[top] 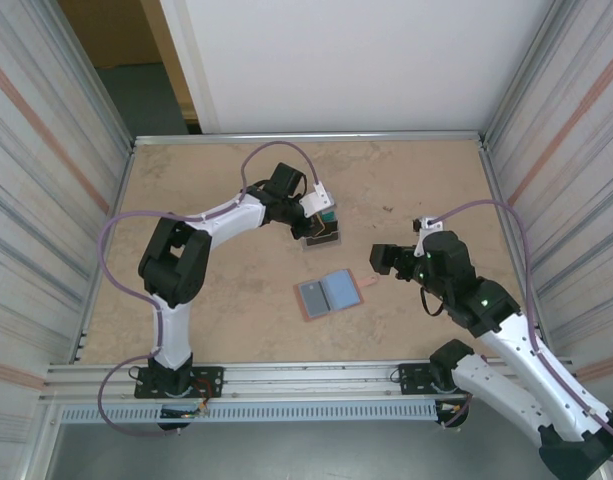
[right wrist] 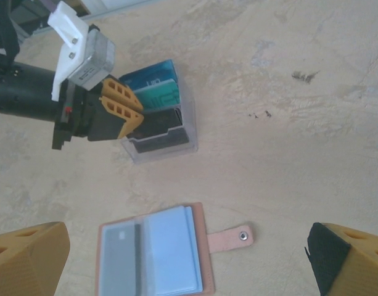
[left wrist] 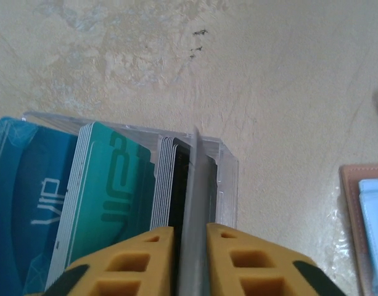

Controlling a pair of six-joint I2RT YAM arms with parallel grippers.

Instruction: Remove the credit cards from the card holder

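Note:
The salmon-pink card holder (top: 329,293) lies open on the table, its light blue sleeves (right wrist: 170,250) up and its snap tab (right wrist: 229,237) pointing right. A grey credit card (right wrist: 118,259) sits in its left pocket. My left gripper (left wrist: 190,246) hangs over a clear tiered stand (right wrist: 161,139). Its yellow fingers (left wrist: 139,259) stand a little apart around a grey credit card (left wrist: 195,203) that stands upright in the stand's front slot, with a dark sliver of gap on the left side. My right gripper (right wrist: 189,246) is wide open above the card holder and holds nothing.
The clear stand (top: 323,232) also holds teal and blue VIP cards (left wrist: 108,197) and a dark stack (left wrist: 170,185) in its rear tiers. Metal rails and ribbed walls border the tan table (top: 216,300). The right arm reaches in from the lower right.

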